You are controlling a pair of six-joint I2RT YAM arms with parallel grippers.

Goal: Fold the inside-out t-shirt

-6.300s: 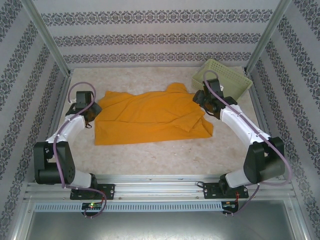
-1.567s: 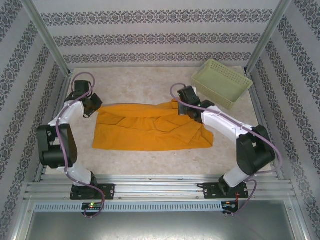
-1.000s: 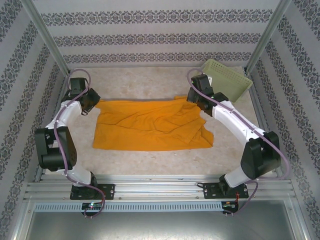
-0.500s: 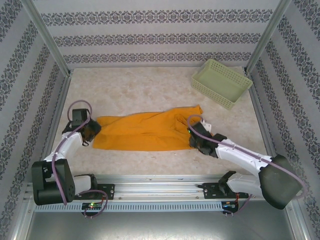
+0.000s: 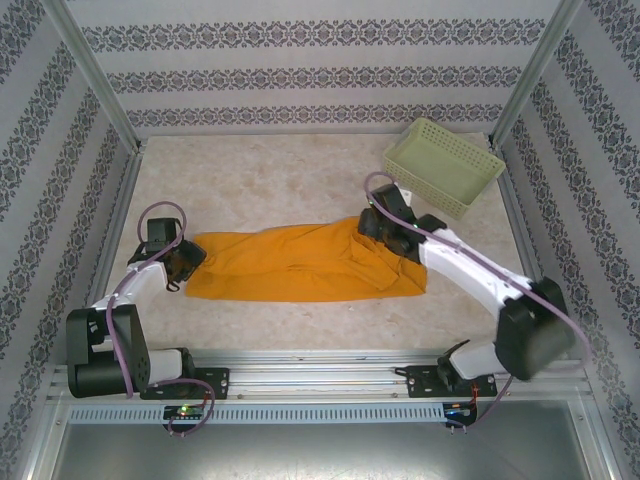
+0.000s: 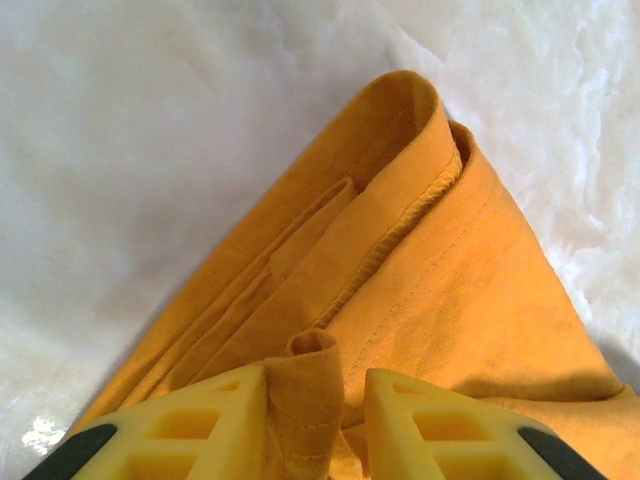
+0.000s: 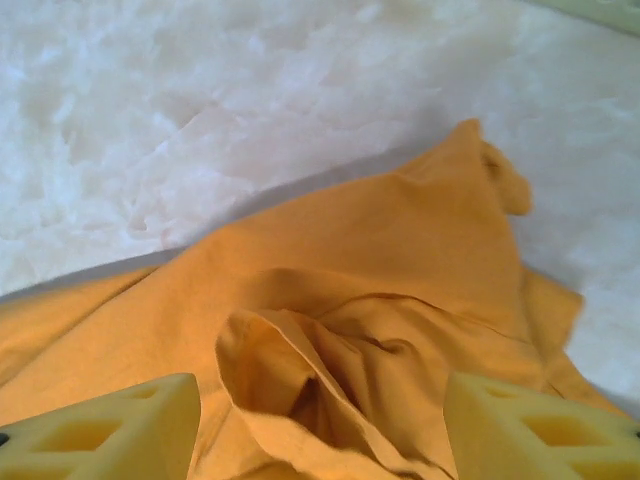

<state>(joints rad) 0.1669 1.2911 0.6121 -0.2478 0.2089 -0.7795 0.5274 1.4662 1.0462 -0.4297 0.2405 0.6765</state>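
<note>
Top external view: the inside-out t-shirt [image 5: 300, 265] lies as a long, narrow orange band across the near half of the table [image 5: 280, 180], well apart from the pale green basket [image 5: 420, 185] at the far right corner. One arm sits at each end of the band, which looks to me like a lengthwise fold being laid down from both ends at once. The left gripper [image 5: 182, 262] is at the shirt's left end; in the left wrist view its yellow fingers [image 6: 200, 420] stand only narrowly parted with a small rolled tuck of cloth between them (whether they pinch it or merely flank it I cannot tell). The right gripper [image 5: 385, 232] hovers over the rumpled right end, and the right wrist view shows its jaws spread wide with nothing caught, the cloth lying loose beneath. A stitched hem [image 6: 410, 215] faces up at the left end. No brand, label or printed text can be read anywhere.
</note>
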